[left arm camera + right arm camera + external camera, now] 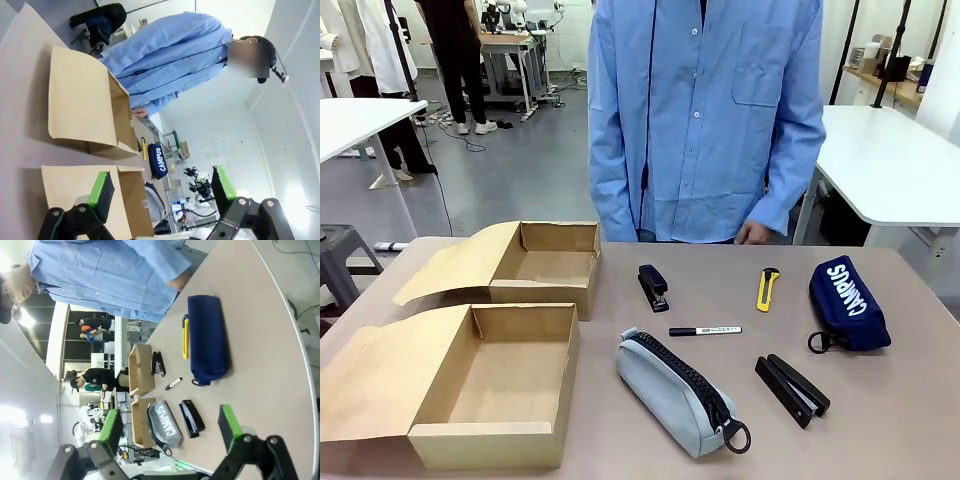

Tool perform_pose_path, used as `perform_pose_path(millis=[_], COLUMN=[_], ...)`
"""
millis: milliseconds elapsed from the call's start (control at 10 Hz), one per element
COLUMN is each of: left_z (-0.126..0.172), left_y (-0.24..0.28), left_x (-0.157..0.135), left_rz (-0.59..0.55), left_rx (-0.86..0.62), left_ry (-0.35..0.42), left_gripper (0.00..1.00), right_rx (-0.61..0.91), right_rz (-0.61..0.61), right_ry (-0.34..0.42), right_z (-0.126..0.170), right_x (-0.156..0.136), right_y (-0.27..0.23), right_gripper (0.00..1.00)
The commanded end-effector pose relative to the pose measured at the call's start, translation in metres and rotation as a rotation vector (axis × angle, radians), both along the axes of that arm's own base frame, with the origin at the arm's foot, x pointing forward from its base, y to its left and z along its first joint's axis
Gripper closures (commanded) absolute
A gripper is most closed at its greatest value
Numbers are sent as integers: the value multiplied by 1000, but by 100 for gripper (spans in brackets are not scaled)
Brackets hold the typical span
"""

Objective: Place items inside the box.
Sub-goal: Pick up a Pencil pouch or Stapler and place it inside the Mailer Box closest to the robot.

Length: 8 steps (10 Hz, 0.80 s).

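Waiting near the robot's edge of the table (920, 430), the grey pouch (672, 388) lies just right of the near box (485, 447), which stands open at the near-left corner. A second box (540, 297) stands open behind it.

The pouch's long axis runs on a diagonal from the table's middle toward the near-right corner. Its zip is uppermost and its ring pull (736, 437) sits at the end closest to the near edge. Soft fabric, it looks likely to sag and bulge under pressure, so a hold across the middle of its body, square to the zip, seems safest.

One stapler (791, 389) lies to its right on a similar diagonal. The other stapler (653, 287) lies farther toward the person's edge, its length running almost far-to-near. Both look stiff, dense and smooth, best taken across their narrow sides.

The marker (705, 330) lies between the pouch and the far stapler, parallel to the near edge. Thin and light, it may roll, and which end carries its cap is hard to make out.

The left gripper (161, 184) has its green pads apart with nothing between them, facing the boxes. The right gripper (169, 424) likewise stands wide and empty, looking across the items. A person (705, 110) in a blue shirt stands at the far edge.
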<state>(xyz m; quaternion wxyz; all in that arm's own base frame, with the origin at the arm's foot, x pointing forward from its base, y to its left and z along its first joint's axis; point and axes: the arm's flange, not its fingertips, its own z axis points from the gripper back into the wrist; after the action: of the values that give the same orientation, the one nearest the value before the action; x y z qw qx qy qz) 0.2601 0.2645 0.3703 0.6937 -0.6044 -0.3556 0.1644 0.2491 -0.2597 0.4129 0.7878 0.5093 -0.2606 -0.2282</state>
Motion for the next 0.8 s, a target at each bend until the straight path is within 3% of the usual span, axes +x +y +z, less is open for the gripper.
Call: perform_pose_path(millis=[0, 100, 200, 400, 500, 700], left_z=[5, 5, 5, 5, 5, 5], left_y=[-4, -4, -4, -4, -4, -4], left_x=[0, 0, 0, 0, 0, 0], left_rz=[15, 15, 15, 15, 15, 15], left_rx=[11, 11, 11, 11, 11, 11], left_ry=[-33, -33, -33, -33, -33, -33], left_gripper=[0, 0, 0, 0, 0, 0], right_rx=[-3, 0, -46, -106, -93, -45], right_rz=[2, 0, 85, 357, 313, 164], right_ry=[-38, 0, -39, -55, -28, -15], right_z=[-2, 0, 15, 25, 23, 7], right_x=[2, 0, 12, 51, 58, 23], right_y=[-1, 0, 38, 97, 91, 33], right_gripper=[0, 0, 0, 0, 0, 0])
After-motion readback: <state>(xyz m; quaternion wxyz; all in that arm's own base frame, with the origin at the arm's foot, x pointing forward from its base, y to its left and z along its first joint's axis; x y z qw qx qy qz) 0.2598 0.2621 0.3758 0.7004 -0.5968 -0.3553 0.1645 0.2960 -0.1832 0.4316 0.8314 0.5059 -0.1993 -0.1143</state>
